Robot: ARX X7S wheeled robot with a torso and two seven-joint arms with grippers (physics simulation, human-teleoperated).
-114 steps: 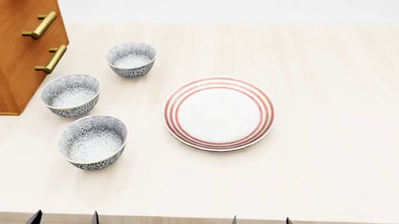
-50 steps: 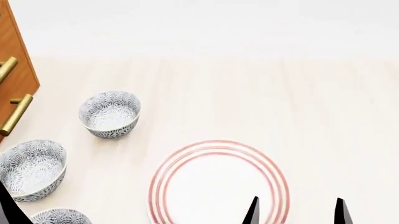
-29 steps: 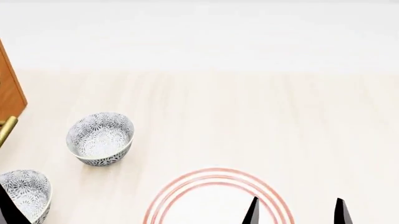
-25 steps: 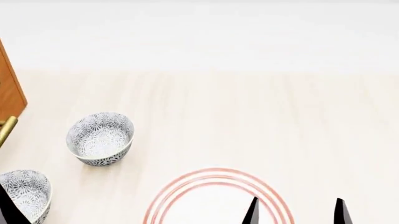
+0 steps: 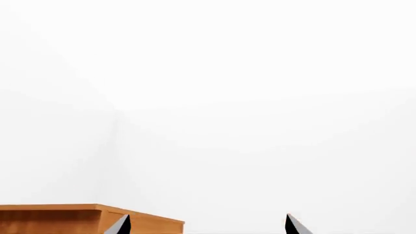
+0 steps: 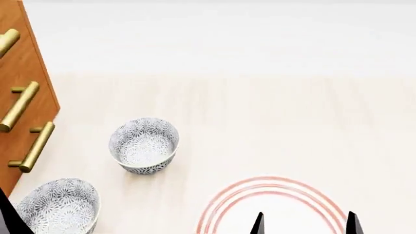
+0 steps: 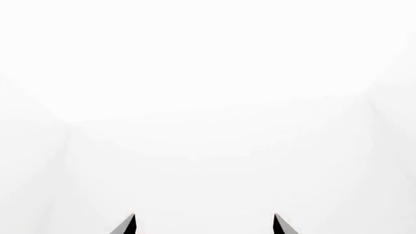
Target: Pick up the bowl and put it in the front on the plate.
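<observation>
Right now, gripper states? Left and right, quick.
Left gripper: open, fingers spread, holding nothing.
Right gripper: open, fingers spread, holding nothing.

No text, label, brand, number or sign can be read in any of the views. The bowls [image 6: 144,145] carry only a grey-blue floral pattern, the plate [image 6: 273,207] only thin red rings, and the wooden cabinet [image 6: 23,97] with its brass handles shows no marking. The pale worktop [image 6: 273,122] is unmarked, and both wrist views show plain white surroundings without lettering.
</observation>
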